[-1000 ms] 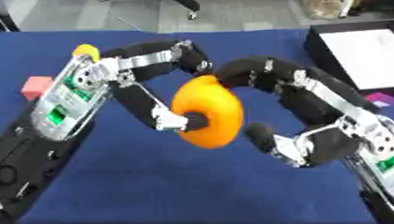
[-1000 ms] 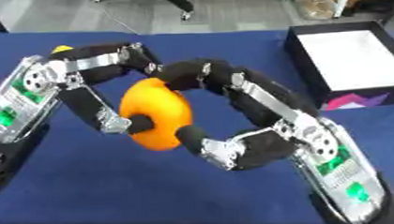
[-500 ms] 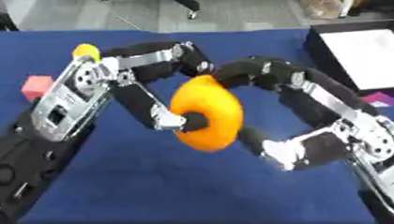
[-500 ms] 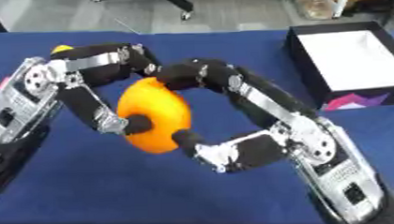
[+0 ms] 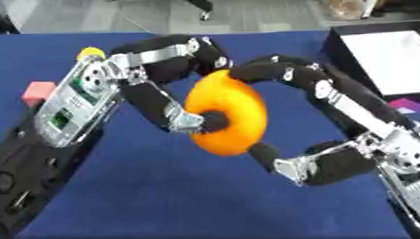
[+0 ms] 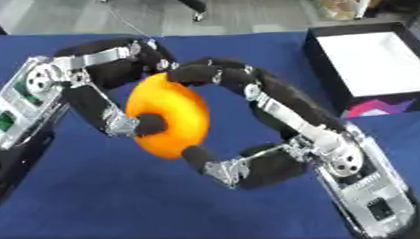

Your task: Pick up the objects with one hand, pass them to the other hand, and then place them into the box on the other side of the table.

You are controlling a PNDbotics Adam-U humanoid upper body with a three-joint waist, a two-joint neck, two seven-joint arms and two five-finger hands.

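The blue table [image 5: 164, 203] fills most of the frame, and the box [image 6: 369, 61], black-walled with a white floor, sits at the upper right edge with nothing in it. A second earlier the whole scene sat much the same in the frame; the box and the small things keep their places relative to the cloth.

At centre frame, both hands meet on the orange ring [image 5: 227, 118], held on edge above the table. The left hand [image 5: 164, 88] comes in from the upper left with its fingers curled over the ring's top and one digit pushed into the hole. The right hand [image 6: 248, 120] wraps from the right, fingers arched over the top rim and thumb curling under the bottom edge.

Compared with a second ago the ring has barely moved, and the right thumb has closed in under it. I judge the handover to be mid-way: both hands have hold, and the left has not let go. Whether the right fingers truly press the rim is hard to tell.

A pink block [image 5: 37, 91] lies at the left edge and a yellow piece [image 5: 90, 52] just behind the left wrist, both untouched.
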